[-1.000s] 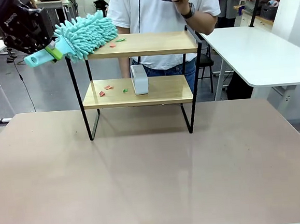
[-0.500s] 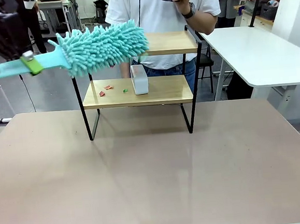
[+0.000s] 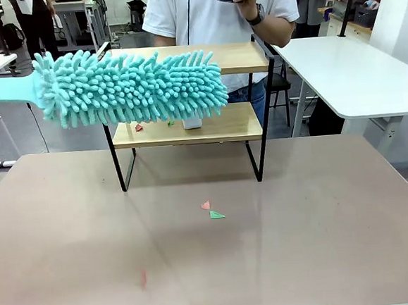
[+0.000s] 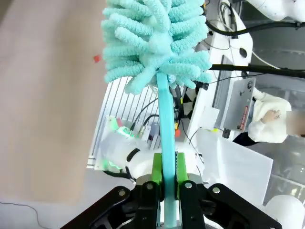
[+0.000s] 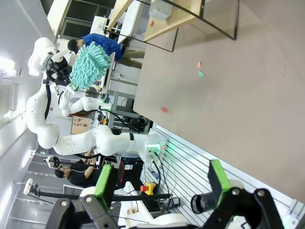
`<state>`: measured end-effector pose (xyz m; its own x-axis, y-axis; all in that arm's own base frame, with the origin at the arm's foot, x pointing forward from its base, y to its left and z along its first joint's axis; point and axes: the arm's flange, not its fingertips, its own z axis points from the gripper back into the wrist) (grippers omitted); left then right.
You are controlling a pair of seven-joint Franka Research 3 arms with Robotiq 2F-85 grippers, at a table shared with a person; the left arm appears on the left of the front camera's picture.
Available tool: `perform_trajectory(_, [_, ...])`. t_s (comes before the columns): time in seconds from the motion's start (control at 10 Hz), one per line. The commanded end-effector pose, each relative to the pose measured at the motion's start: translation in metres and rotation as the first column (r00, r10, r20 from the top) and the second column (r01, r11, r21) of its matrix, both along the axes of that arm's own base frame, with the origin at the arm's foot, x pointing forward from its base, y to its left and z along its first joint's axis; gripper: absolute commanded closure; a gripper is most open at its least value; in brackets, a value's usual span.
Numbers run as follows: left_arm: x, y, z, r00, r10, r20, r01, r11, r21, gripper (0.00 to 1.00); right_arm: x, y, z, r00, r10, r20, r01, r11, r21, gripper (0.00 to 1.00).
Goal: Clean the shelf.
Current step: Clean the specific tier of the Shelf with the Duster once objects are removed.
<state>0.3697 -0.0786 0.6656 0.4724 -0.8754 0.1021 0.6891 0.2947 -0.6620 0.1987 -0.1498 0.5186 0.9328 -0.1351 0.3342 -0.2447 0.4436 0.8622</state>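
The shelf [image 3: 242, 56] stands at the far side of the table, its black frame carrying two wooden boards. A fluffy teal duster [image 3: 132, 87] hangs in the air in front of the shelf's left half, its handle running off to the left. My left gripper [image 4: 167, 177] is shut on that handle, green pads on both sides. Small paper scraps [image 3: 138, 127] lie on the lower board beside a white box [image 3: 192, 123] half hidden by the duster. My right gripper [image 5: 162, 186] is open and holds nothing, far back from the shelf [image 5: 174, 21].
A pink scrap [image 3: 205, 205], a green scrap [image 3: 217, 214] and a red scrap [image 3: 143, 277] lie on the brown table [image 3: 324, 242]. A person [image 3: 207, 11] stands behind the shelf with a dark object in a raised hand. A white table [image 3: 353, 70] stands at right.
The duster swept across the top board and swung out toward the camera. The scraps that lay on the top board are gone from it, and scraps now lie on the table.
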Motion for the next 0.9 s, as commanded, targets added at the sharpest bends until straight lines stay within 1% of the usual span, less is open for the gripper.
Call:
perform_trajectory(0.0, [0.008,0.010,0.013,1.000,0.006,0.017,-0.006,1.000,0.007,1.00,0.001,0.001,0.001,1.000,0.005,0.031,-0.005,1.000,0.013,0.00])
perform_trajectory(0.1, [0.008,0.011,0.013,1.000,0.008,0.012,-0.008,1.000,0.003,1.00,0.001,0.001,0.001,1.000,0.005,0.031,-0.005,1.000,0.013,0.00])
perform_trajectory(0.2, [0.009,0.013,0.013,0.999,0.032,0.010,-0.032,0.999,-0.001,1.00,0.001,0.001,0.001,1.000,0.005,0.031,-0.005,1.000,0.013,0.00])
perform_trajectory(0.3, [0.008,0.019,0.017,0.982,0.186,0.014,-0.187,0.982,0.009,1.00,0.001,0.001,0.001,1.000,0.005,0.031,-0.005,1.000,0.013,0.00])
perform_trajectory(0.4, [0.003,0.044,0.027,0.935,0.348,-0.066,-0.351,0.936,-0.031,1.00,0.001,0.001,0.001,1.000,0.005,0.031,-0.005,1.000,0.013,0.00])
perform_trajectory(0.5, [0.002,0.072,0.033,0.917,0.378,-0.125,-0.390,0.916,-0.091,1.00,0.001,0.001,0.001,1.000,0.005,0.031,-0.005,1.000,0.013,0.00])
perform_trajectory(0.6, [0.005,0.126,0.035,0.827,0.518,-0.218,-0.556,0.812,-0.178,1.00,0.001,0.001,0.001,1.000,0.005,0.031,-0.005,1.000,0.013,0.00])
perform_trajectory(0.7, [0.010,0.183,0.025,0.663,0.680,-0.313,-0.747,0.632,-0.206,1.00,0.001,0.001,0.001,1.000,0.005,0.031,-0.005,1.000,0.013,0.00])
perform_trajectory(0.8, [0.012,0.221,0.007,0.520,0.761,-0.387,-0.853,0.485,-0.192,1.00,0.001,0.001,0.001,1.000,0.005,0.031,-0.005,1.000,0.013,0.00])
